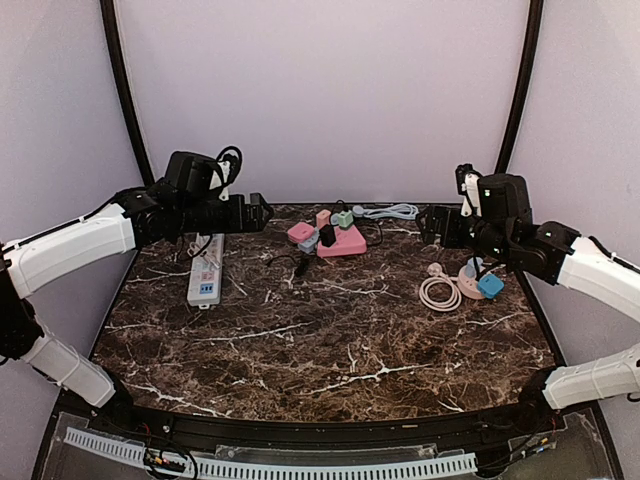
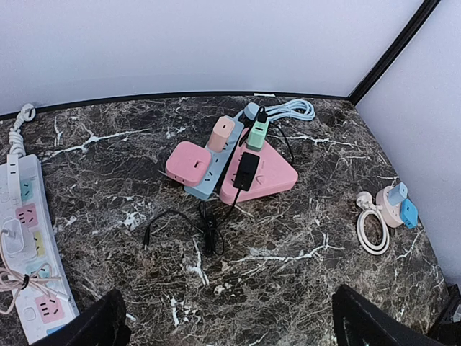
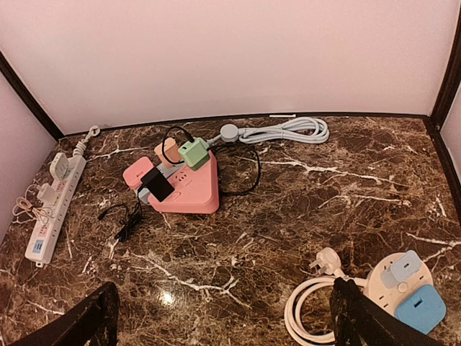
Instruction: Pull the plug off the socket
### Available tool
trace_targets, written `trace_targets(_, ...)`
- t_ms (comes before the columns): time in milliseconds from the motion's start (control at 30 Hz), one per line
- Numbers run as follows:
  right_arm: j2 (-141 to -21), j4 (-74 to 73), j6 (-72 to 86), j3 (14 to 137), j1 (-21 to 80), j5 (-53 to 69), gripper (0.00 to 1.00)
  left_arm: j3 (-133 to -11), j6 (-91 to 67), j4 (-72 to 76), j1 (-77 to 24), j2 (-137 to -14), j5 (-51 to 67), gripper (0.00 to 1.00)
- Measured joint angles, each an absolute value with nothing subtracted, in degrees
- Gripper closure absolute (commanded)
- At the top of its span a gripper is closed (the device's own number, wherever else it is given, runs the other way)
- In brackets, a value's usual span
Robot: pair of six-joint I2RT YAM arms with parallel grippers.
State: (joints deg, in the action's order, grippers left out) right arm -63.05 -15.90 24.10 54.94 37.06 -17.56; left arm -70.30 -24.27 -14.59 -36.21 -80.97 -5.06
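A dark marble table [image 1: 330, 340] veined in white stands before pale lilac walls [image 1: 320, 90]; at its far middle lies a pink triangular socket [image 1: 348, 245], with a black plug [image 1: 327, 235] sitting on its top face and a thin black lead trailing toward the near side in a loose tangle; the plug seems seated, though how deep its pins go is hard to tell from these angles; a green plug [image 1: 343, 218] stands at the socket's far corner, and a peach plug [image 1: 323, 217] stands on a grey-blue strip [image 2: 209, 169] lying against the socket's left side; a long white power strip [image 1: 206, 270] lies near the left edge; a round socket [image 1: 472, 277] carrying blue plugs [image 1: 490, 286] sits at the right beside a coiled white cable [image 1: 438, 293]; the left gripper [image 1: 262, 211] hangs above the table's left rear and the right gripper [image 1: 424, 223] above its right rear, both well apart from the black plug; each has its fingers [image 2: 97, 326] spread wide, holding nothing.
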Motion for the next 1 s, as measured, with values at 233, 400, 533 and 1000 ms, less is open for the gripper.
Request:
trace_targets(233,-63.11,-16.82,23.86,54.96,37.06,-17.3,0.01,-70.3,-24.27,-14.59,-36.21,-80.95,-5.06,0.01)
trace_targets(400,-64.42,-17.43,23.83,55.88,37.06,-16.45,0.01,-70.3,-24.27,-14.61,-36.21,-80.88,-5.06,0.01)
trace_targets(533,-66.13,-18.11,23.88,56.84,36.86,-16.32,0.01,-70.3,-24.29,-14.63,-36.21,-80.88,-5.08,0.01)
trace_targets(1000,-75.55,-27.31,24.58,61.17,22.09,-14.9,0.01,-69.93,-24.73,-16.1,-36.21,-79.96,-4.67,0.01)
